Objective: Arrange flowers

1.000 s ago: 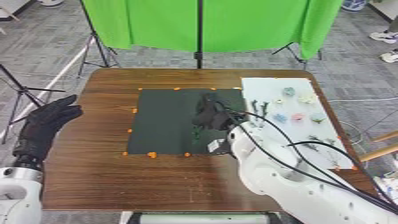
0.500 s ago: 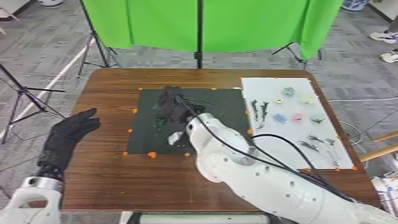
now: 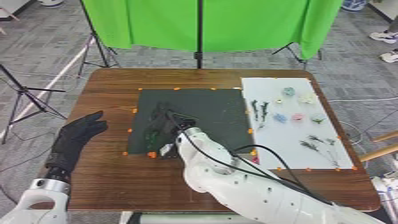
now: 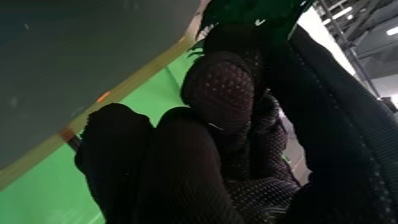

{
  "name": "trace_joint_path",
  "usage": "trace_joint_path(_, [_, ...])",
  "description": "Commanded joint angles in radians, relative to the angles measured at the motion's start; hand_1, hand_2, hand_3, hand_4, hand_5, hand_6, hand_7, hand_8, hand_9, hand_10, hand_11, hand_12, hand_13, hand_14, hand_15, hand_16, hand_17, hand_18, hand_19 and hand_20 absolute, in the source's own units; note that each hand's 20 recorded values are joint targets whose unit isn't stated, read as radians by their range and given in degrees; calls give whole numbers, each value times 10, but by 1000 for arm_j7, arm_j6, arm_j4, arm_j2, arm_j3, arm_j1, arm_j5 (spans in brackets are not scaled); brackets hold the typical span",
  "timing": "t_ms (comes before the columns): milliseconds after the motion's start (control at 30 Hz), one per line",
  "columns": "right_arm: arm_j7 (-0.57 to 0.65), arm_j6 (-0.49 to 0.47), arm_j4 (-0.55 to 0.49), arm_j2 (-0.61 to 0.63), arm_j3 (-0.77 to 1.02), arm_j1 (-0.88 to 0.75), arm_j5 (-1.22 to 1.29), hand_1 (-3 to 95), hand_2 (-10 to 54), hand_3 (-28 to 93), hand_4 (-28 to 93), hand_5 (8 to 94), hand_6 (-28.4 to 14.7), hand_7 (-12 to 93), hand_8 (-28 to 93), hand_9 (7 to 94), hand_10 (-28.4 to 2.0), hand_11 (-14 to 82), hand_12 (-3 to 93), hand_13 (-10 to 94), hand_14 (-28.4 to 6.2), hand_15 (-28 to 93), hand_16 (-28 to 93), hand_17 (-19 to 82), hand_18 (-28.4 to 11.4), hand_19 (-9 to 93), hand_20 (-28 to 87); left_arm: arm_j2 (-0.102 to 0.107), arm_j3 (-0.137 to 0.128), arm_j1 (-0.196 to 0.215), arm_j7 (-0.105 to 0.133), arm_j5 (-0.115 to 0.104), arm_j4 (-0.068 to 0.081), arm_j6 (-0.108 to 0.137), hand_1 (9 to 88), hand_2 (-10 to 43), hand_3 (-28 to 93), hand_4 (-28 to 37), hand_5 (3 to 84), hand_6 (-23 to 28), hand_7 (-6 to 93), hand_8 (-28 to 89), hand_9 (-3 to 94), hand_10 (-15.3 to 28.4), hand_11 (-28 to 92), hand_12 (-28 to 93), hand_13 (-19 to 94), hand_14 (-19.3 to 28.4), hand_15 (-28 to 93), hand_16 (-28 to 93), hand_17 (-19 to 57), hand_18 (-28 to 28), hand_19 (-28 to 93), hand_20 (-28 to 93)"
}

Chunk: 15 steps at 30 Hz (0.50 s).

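- Head view: right arm enters at the bottom right corner and runs diagonally over the brown table (image 3: pixel 98 185). Right hand (image 3: pixel 162 120) is over the dark mat (image 3: pixel 218 105), its fingers pointing away from the robot.
- Head view: green sprig (image 3: pixel 152 135) is held by the right hand, foliage to the left of its fingers, over the mat.
- Head view: left hand (image 3: pixel 78 132) is left of the mat, palm region above bare table; fingers extended and relaxed, holding nothing, tips directed away and slightly inward.
- Head view: white sheet (image 3: pixel 275 132), well to the right of the right hand's fingers, bears blue flower (image 3: pixel 280 118), pink flower (image 3: pixel 298 118), pale flower (image 3: pixel 306 99) and dark sprigs (image 3: pixel 258 111).
- Right wrist view: detail of the grip. Right hand (image 4: pixel 222 92) has its fingers curled, gripping the green sprig; leaves spread at and beyond the upper fingertips.
- Right wrist view: two rounded fingertips sit apart from the leaves, green cloth (image 4: pixel 40 200) behind them.
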Motion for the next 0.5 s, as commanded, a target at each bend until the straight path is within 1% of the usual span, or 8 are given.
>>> trace_joint_path(33, [-13,15,18,-30,17,-24,-26,558,-95,569,6,761,-46,452,209,873,-126,497,336,937,2,697,306,731,-126,932,636,-12,10,-3,-7,15,8,-21,239,181,653,-282,455,60,92,-60,445,150,179,103,373,188,164,-2,121,125,98,201])
trace_joint_path(67, [-17,33,25,-32,15,-23,-17,557,-95,568,4,761,-45,448,207,873,-126,490,334,937,1,690,306,729,-124,932,624,-12,10,-4,-7,17,9,-22,240,166,654,-282,455,60,92,-60,444,150,178,102,373,188,163,-2,121,124,98,201])
trace_joint_path(167, [-20,38,38,-35,19,-26,-33,558,-95,561,-5,761,-40,437,202,874,-125,472,330,937,-2,676,304,724,-121,932,596,-14,12,-5,-7,18,9,-24,240,127,654,-282,451,61,90,-60,443,150,177,103,371,188,160,-2,120,125,97,201])
trace_joint_path(200, [-23,57,47,-37,15,-25,-38,558,-95,558,-8,761,-40,435,200,875,-125,468,329,937,-3,673,304,722,-121,932,591,-14,12,-8,-10,19,11,-29,241,118,656,-282,450,61,89,-59,442,150,177,103,371,188,160,-2,120,125,97,201])
trace_joint_path(267, [-23,42,52,-40,24,-33,-55,558,-95,554,-17,761,-39,431,196,876,-125,456,324,937,-3,666,306,719,-121,932,582,-14,13,-8,-11,22,10,-32,241,106,657,-282,450,61,87,-58,440,150,175,103,370,188,158,-1,119,125,96,201])
trace_joint_path(300, [-23,49,54,-40,21,-34,-50,557,-95,552,-20,761,-38,429,195,877,-125,453,322,937,-3,664,306,717,-122,932,580,-15,12,-6,-12,22,8,-32,241,101,658,-282,450,61,87,-58,439,150,174,103,370,188,157,-1,118,125,96,201])
trace_joint_path(500, [-23,39,61,-38,23,-41,-65,552,-95,533,-39,758,-36,418,188,874,-124,442,319,937,-7,648,311,708,-122,932,564,-15,11,-6,-10,24,9,-36,244,83,657,-276,449,62,86,-57,438,150,173,105,368,189,155,1,117,125,94,200])
